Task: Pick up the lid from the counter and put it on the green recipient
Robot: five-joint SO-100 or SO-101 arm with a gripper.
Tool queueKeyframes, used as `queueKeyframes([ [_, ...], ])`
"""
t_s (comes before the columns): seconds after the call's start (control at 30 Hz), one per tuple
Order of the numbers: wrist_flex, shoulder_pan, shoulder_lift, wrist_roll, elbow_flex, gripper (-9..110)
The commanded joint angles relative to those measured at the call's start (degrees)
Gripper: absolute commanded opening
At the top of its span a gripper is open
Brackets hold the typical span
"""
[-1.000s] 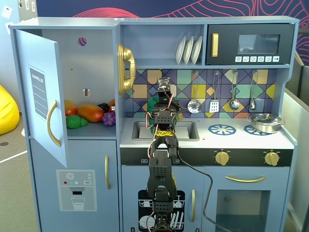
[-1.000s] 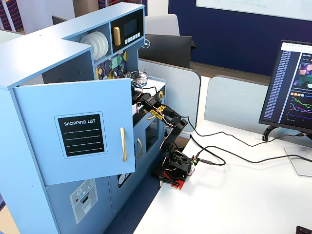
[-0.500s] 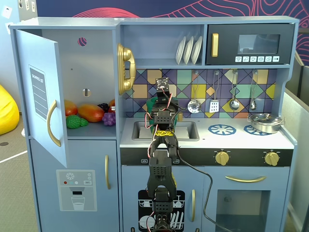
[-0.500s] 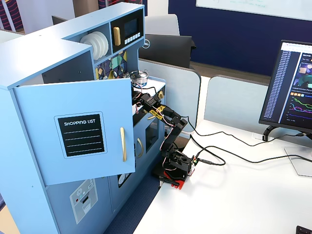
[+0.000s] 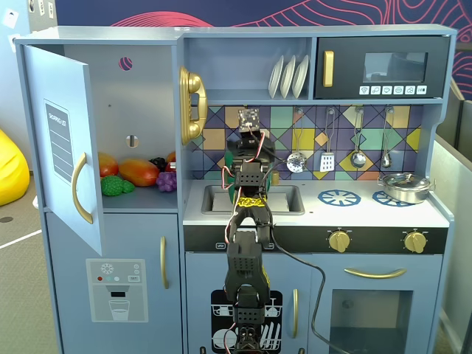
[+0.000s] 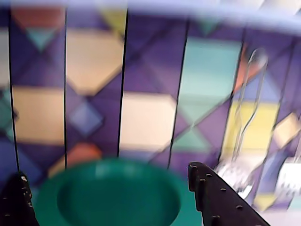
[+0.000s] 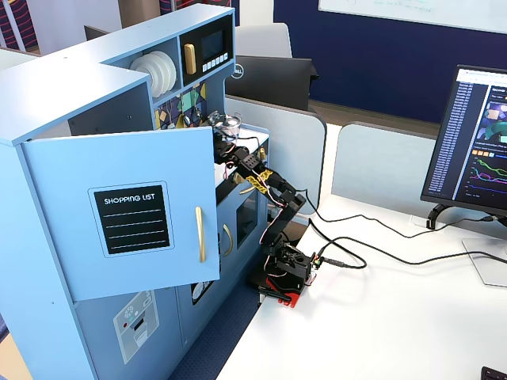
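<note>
Hovering above the green pot's [image 6: 113,200] open mouth, the fingers [image 6: 207,193] are seen spread apart — nothing is held — with the tiled backsplash [image 6: 141,113] close behind.

In the wrist view the gripper [image 6: 110,197] hangs over the open mouth of the green recipient [image 6: 113,200], one finger [image 6: 19,200] at the pot's left rim and the other [image 6: 218,200] at its right. The tiled wall [image 6: 141,94] stands behind the pot, straight ahead of the gripper. Hanging utensils [image 6: 244,141] lie to the gripper's right against that wall. In a fixed view the arm [image 5: 247,221] reaches up over the sink [image 5: 284,199]; burner rings [image 5: 339,198] and a metal pot [image 5: 405,186] sit further right of it.
</note>
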Motion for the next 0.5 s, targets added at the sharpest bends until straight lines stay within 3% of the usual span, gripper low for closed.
queueKeyframes([
  [0.0,4.83,1.76,11.16,-0.70,-2.29,36],
  [0.27,17.93,2.37,40.17,1.05,24.70,30],
  [0.47,27.33,2.02,49.22,4.13,42.98,9],
])
